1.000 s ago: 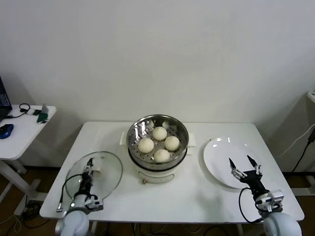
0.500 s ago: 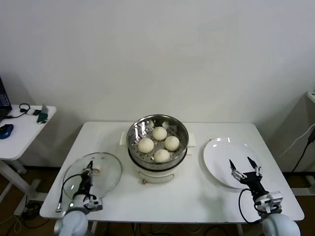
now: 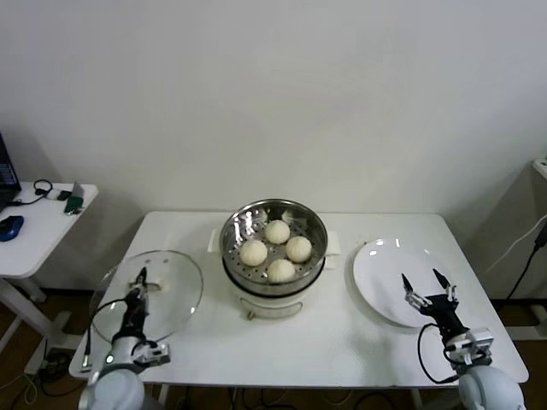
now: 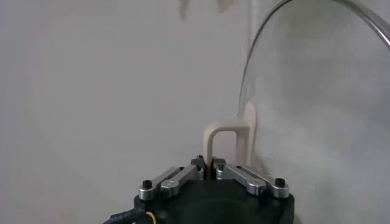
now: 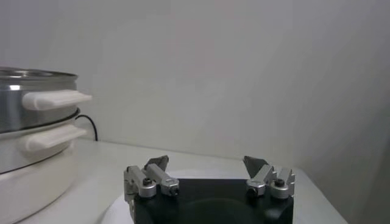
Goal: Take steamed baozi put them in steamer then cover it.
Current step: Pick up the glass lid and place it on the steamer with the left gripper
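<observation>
Four cream-white baozi (image 3: 276, 249) lie on the perforated tray inside the shiny steamer (image 3: 235, 229) on its white base at the table's middle. My left gripper (image 3: 138, 284) is shut on the white bar handle (image 4: 226, 141) of the clear glass cover (image 3: 167, 286) and holds it lifted and tilted at the table's front left. The cover's metal rim (image 4: 256, 58) shows in the left wrist view. My right gripper (image 3: 427, 287) is open and empty, low over the front part of the white plate (image 3: 389, 269). The steamer's side (image 5: 24, 131) shows in the right wrist view.
A small side table (image 3: 34, 222) with a mouse, cables and small items stands left of the main table. The white plate lies right of the steamer. The main table's front edge (image 3: 325, 376) runs beneath both arms.
My left gripper has lifted the glass cover off the table and tilted it. The right gripper has sunk slightly and stays open.
</observation>
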